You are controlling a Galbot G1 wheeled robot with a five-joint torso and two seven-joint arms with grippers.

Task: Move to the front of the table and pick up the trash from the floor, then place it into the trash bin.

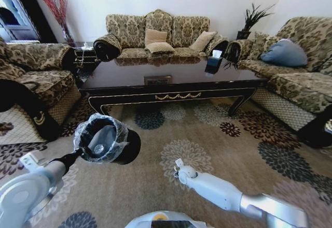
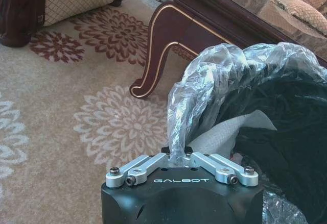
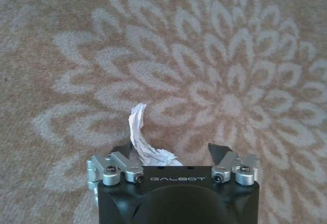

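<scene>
The left gripper (image 2: 179,155) had its jaws pinched on the crinkled clear liner at the rim of the small round black trash bin (image 1: 106,141), held above the floral carpet (image 1: 207,134) before the glossy dark wooden table (image 1: 171,77). The right gripper (image 3: 173,155), jaws spread, had a crumpled white paper napkin (image 3: 143,142) against one finger.

"GALBOT" reads on the left hand (image 2: 176,155) and right hand (image 3: 173,155)

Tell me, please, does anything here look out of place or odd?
The trash bin is off the floor, tipped sideways, with the left gripper pinching its liner rim. A white paper napkin sits at the right gripper.
</scene>
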